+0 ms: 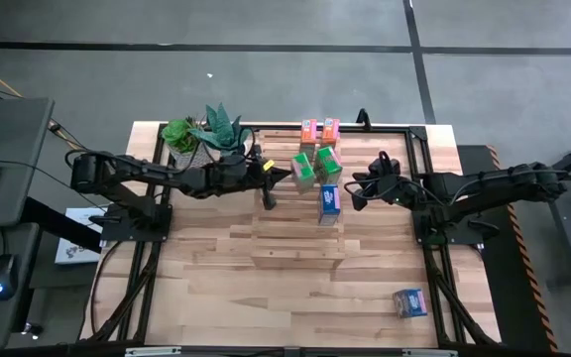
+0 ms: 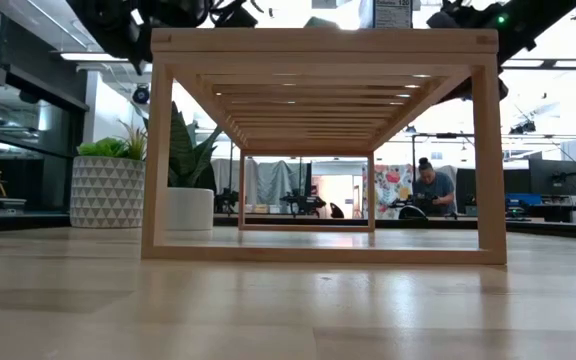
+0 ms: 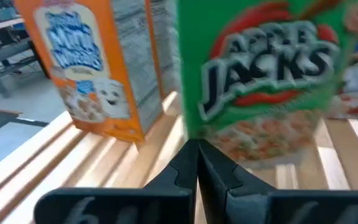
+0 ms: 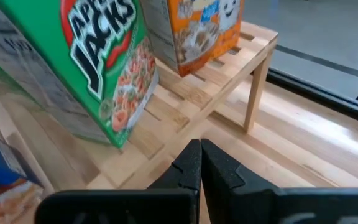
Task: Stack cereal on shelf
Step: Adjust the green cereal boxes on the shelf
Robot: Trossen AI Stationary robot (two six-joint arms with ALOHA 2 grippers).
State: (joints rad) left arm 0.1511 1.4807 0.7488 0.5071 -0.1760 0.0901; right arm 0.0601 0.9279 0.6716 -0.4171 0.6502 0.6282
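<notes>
Looking straight down, the left gripper (image 1: 269, 178) hangs over the left side of the large light-wood slatted shelf (image 1: 295, 253), fingers together and holding nothing, with two green cardboard cereal boxes (image 1: 317, 165) just to its right. The right gripper (image 1: 357, 188) sits on the far side of the same cluster, also pressed shut and empty, a small blue cardboard box (image 1: 329, 200) just beside it. Two orange boxes (image 1: 319, 130) stand beyond the green ones toward the rack's back end. One more blue box (image 1: 409, 302) lies alone on the wooden tabletop (image 1: 196, 288), well apart from both grippers.

From table height the shelf shows as a pale open frame of square posts and thin parallel slats; both arms are only dark shapes above it.

The left wrist camera puts its closed fingers (image 3: 197, 168) right in front of a glossy green box (image 3: 263, 74), an orange one standing upright farther off on the slats.

The right wrist camera shows its shut fingers (image 4: 199, 165) near the shelf's edge, a green box (image 4: 82, 62) leaning tilted rather than square.

My reading: five boxes are up, one remains (the stray blue one). The next move seems to call for the right arm to stay shut, move left to the green and blue boxes on the shelf and nudge them straight; light, smooth card may slip
</notes>
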